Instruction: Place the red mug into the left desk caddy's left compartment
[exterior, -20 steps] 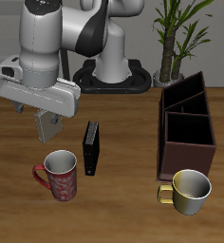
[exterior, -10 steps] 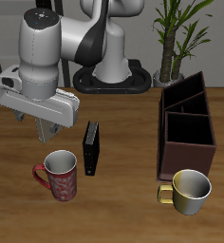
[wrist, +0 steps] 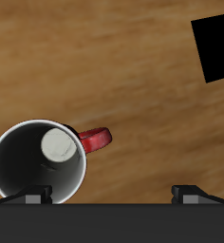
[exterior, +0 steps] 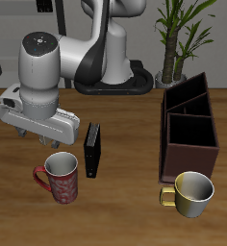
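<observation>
The red mug (exterior: pixel 61 178) stands upright near the table's front edge, its handle (wrist: pixel 97 140) pointing away from the black box. The wrist view looks down into its pale inside (wrist: pixel 38 166). My gripper (exterior: pixel 43 140) hangs just above and behind the mug, open and empty. Its fingertips (wrist: pixel 38 195) are wide apart, with the mug's rim by one of them. The dark brown left desk caddy (exterior: pixel 190 135) stands across the table. Its left compartment (exterior: pixel 188 97), the taller slanted end, is the part farther back.
A flat black box (exterior: pixel 92 149) stands on edge right beside the red mug and is out of the wrist view (wrist: pixel 218 47). A shiny yellow-gold mug (exterior: pixel 189 192) sits in front of the caddy. A potted plant (exterior: pixel 178 34) stands behind the caddy.
My gripper has come down and forward toward the red mug, jaws still open. The mug and the other things have not moved.
</observation>
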Controlling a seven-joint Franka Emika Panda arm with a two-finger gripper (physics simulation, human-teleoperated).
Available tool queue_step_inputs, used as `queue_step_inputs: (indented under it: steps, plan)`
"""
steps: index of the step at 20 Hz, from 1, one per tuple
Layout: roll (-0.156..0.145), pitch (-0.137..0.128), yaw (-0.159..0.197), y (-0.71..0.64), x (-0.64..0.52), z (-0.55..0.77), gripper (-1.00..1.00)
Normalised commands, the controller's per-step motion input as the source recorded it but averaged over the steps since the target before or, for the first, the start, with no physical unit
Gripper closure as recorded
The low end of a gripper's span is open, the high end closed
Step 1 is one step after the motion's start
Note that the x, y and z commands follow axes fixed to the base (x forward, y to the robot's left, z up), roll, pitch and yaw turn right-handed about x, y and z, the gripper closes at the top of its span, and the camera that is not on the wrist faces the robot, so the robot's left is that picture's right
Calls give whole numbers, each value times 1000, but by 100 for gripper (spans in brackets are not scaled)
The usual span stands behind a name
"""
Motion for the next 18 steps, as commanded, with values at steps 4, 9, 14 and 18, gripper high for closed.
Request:
queue_step_inputs:
  steps: [4,9,14,18]
  plan:
    - [18,20,-32,78,20,-263,-100]
    - [18,15,-26,37,-65,-243,-100]
    - [9,2,-23,-9,-94,-261,-100]
    - [32,-8,-14,152,-79,-273,-100]
